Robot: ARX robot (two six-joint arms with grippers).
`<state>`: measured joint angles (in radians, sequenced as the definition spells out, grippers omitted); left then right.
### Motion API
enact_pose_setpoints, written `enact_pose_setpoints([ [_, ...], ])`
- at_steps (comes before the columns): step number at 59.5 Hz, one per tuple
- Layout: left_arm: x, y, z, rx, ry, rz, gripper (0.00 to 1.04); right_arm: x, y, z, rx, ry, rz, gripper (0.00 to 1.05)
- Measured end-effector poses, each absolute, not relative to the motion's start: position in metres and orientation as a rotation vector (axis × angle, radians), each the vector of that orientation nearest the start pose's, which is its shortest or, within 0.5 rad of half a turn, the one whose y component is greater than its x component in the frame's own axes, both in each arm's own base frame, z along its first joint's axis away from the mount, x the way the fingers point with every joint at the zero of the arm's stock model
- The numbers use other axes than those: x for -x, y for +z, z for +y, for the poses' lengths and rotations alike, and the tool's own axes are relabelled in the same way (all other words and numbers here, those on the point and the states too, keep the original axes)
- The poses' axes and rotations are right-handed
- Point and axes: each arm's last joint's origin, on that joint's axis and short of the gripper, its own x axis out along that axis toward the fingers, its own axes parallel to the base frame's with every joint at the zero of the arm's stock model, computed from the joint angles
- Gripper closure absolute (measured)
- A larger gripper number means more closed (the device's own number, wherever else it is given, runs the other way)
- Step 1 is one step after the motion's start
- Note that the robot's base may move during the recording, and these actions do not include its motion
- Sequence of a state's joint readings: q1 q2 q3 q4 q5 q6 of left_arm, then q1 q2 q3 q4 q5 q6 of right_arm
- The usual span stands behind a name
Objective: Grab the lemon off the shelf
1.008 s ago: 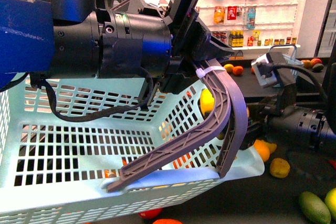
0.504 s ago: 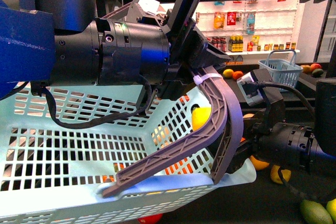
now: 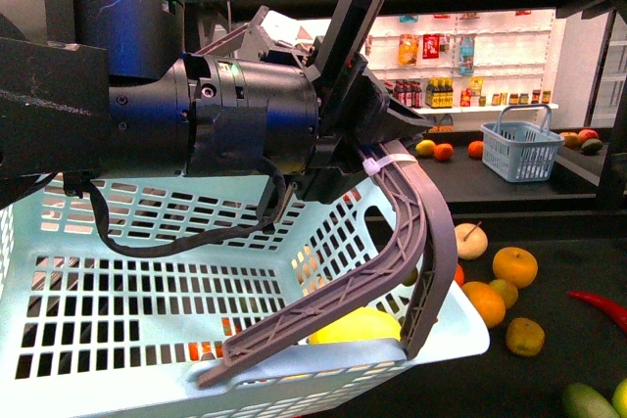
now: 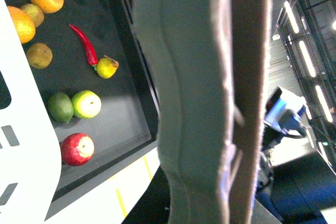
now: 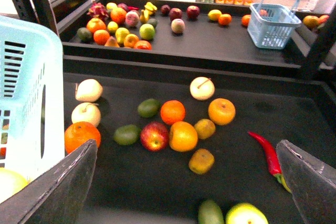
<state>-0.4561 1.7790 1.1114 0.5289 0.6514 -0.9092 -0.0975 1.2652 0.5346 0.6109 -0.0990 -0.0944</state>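
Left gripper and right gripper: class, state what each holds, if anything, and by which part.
The left gripper holds the pale blue basket by its grey handle. The right gripper is open and holds nothing.

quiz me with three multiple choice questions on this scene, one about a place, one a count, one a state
1. Where is the lemon?
A) in the light blue basket
B) on the floor
C) on the white wall racks

2. How many red chillies lie on the shelf?
A) none
B) one
C) three

3. The right gripper is:
A) open and empty
B) shut on the lemon
C) shut on an orange

Answers:
1 A, it lies inside the basket.
2 B, a single red chilli shows in the right wrist view.
3 A, its fingers are spread wide with nothing between.
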Motion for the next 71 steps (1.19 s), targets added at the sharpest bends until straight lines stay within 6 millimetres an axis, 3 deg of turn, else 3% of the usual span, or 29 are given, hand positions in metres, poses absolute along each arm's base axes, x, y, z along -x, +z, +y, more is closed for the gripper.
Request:
enact_pose_setpoints([
  [19, -0.346, 0.245, -0.189, 0.825, -0.961, 0.637, 0.97, -0.122, 0.240, -0.009, 0.092, -0.090, 0.097, 0.02],
  [24, -0.346, 0.244, -0.189, 0.826, -0.956, 0.636, 0.97, -0.099, 0.238, -0.001, 0.051, -0.005, -0.004, 0.16],
  [27, -0.346, 0.244, -0.189, 0.825, -0.956, 0.635, 0.97, -0.096, 0.234, 0.000, 0.037, 0.002, -0.034, 0.24],
  [36, -0.346, 0.244, -0.190, 0.828, -0.958, 0.641, 0.97, -0.099, 0.195, 0.000, 0.017, 0.000, 0.023, 0.55],
  [52, -0.346, 0.244, -0.190, 0.828, -0.960, 0.641, 0.97, -0.098, 0.186, 0.000, 0.015, 0.001, 0.006, 0.97],
  [71, -0.346, 0.244, -0.190, 0.825, -0.960, 0.639, 0.97, -0.098, 0.178, 0.000, 0.014, 0.001, 0.005, 0.98],
])
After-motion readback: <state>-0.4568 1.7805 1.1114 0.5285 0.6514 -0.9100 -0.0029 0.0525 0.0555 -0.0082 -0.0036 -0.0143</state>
